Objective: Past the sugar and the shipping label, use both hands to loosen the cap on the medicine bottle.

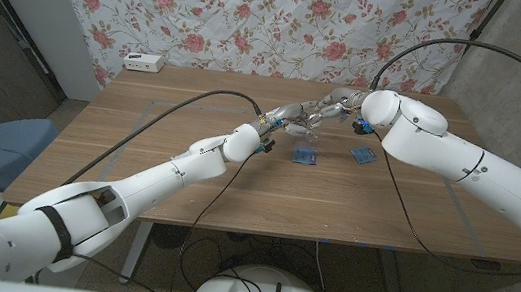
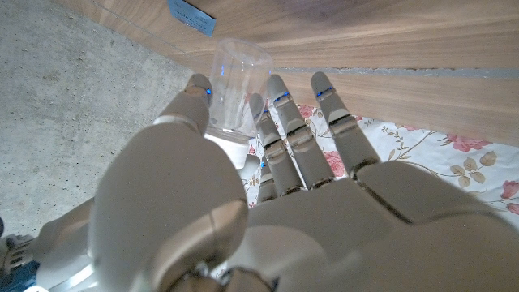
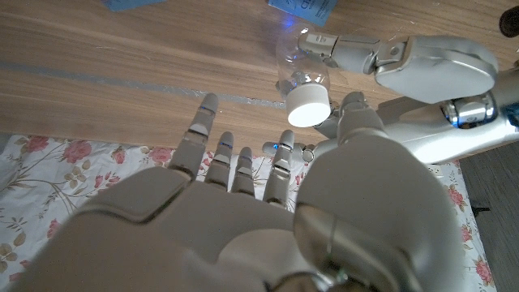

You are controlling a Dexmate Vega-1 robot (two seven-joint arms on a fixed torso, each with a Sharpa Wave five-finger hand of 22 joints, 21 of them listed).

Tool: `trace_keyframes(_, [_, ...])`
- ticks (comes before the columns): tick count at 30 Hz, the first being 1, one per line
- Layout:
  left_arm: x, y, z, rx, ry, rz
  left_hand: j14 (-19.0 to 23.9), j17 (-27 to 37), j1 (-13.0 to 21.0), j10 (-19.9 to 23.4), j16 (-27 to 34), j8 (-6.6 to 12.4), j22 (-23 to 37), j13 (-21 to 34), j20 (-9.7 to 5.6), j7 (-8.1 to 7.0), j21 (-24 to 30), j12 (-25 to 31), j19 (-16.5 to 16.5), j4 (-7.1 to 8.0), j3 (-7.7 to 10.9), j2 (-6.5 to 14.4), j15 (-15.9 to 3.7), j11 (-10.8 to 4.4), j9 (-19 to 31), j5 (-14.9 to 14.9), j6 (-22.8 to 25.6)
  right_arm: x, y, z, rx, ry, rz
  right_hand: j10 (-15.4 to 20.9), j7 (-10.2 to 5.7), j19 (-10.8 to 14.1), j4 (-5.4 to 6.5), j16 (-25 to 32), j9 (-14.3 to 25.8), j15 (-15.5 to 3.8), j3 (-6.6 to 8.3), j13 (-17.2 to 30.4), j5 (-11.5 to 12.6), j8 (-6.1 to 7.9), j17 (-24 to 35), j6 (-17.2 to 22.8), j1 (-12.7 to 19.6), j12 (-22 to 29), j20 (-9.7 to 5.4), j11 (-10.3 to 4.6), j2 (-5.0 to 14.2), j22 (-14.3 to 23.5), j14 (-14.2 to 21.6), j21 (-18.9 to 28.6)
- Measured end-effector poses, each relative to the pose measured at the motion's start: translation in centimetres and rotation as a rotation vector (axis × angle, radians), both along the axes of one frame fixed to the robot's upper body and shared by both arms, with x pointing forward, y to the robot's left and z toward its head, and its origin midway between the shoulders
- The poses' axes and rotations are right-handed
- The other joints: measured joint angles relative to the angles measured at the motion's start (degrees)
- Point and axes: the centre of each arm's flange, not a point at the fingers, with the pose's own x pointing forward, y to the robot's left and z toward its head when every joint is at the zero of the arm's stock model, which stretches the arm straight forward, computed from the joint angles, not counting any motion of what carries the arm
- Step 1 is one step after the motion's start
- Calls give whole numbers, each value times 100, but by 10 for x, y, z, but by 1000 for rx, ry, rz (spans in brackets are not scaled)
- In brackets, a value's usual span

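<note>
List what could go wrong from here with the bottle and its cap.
1. The left hand holds the clear medicine bottle only with its fingers; twisting might spin the smooth bottle rather than loosen the white cap.
2. The right hand looks open, its fingers beside the cap, not around it; closing off-centre could knock the bottle loose.
3. The bottle appears lifted off the wooden table; if dropped, it may roll toward the blue packets.

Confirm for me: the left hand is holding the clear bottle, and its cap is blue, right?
Not quite. The left hand does hold the clear bottle, but the cap is white, not blue, as the right wrist view shows. The blue things are flat packets lying on the table.
</note>
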Motion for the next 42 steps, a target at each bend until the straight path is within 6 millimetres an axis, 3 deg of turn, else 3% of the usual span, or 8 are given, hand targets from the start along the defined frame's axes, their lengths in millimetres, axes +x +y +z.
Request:
trace_keyframes(16, [0,0,-2,1,3,-1,0,0,0,-1,0,0,0,-5,0,0,0,6,0,-1,-1,-1,0,-1,0,-1,0,-2,5,-2,-39,-28,-31,85,195,22,-46,1,56,92,10,0,0,151,-26,272,2,45,21,38,0,0,93,0])
trace_keyframes(35, [0,-1,0,3,-1,-7,0,0,-1,-10,0,0,0,1,0,0,0,4,0,-1,-3,-3,0,-10,0,-13,0,0,10,-4,-60,-43,-64,207,158,125,-194,25,159,27,112,0,0,362,-25,613,36,89,23,58,-93,1,258,0])
trace_keyframes(42, [-1,-1,0,2,-2,-10,0,0,-24,-11,0,0,0,0,0,0,0,-2,0,1,-1,-26,0,-11,0,-16,0,0,10,-6,-61,-46,-78,258,157,162,-240,25,186,18,158,0,0,434,-25,719,108,89,4,68,-21,2,310,0])
